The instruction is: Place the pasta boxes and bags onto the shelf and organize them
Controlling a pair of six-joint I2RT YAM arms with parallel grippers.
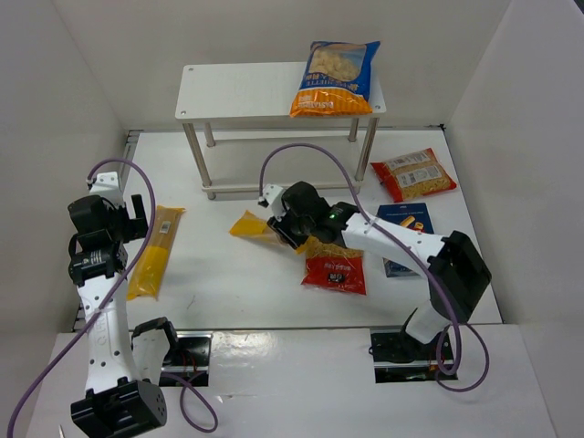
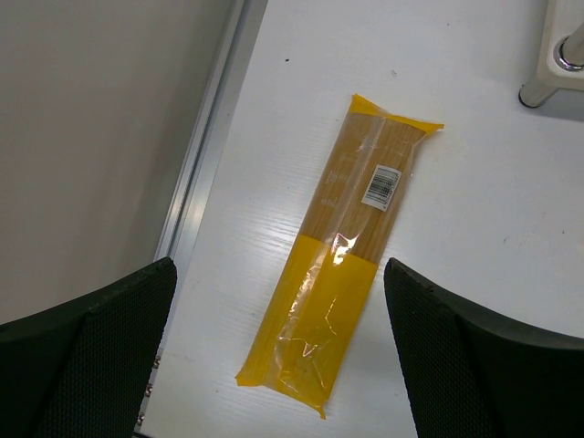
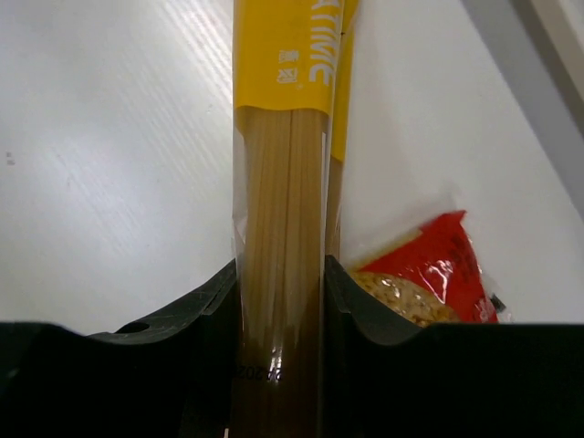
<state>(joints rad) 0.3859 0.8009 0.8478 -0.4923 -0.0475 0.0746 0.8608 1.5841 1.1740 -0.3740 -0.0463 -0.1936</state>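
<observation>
My right gripper (image 1: pixel 290 225) is shut on a long yellow spaghetti bag (image 1: pixel 254 225), held across the middle of the table; in the right wrist view the bag (image 3: pixel 281 219) runs between my fingers (image 3: pixel 351 297). A red bag (image 1: pixel 335 272) lies just under it and shows in the right wrist view (image 3: pixel 429 274). My left gripper (image 1: pixel 137 219) is open above a second yellow spaghetti bag (image 1: pixel 155 251) that lies flat at the left (image 2: pixel 351 246). A blue-and-orange bag (image 1: pixel 336 78) lies on top of the white shelf (image 1: pixel 237 91). An orange-red white-labelled bag (image 1: pixel 413 173) and a dark blue box (image 1: pixel 403 233) lie at the right.
White walls close the table on three sides. A metal rail (image 2: pixel 205 155) runs along the left edge beside the spaghetti bag. The shelf's silver legs (image 1: pixel 196 155) stand at the back; one foot (image 2: pixel 547 87) shows in the left wrist view.
</observation>
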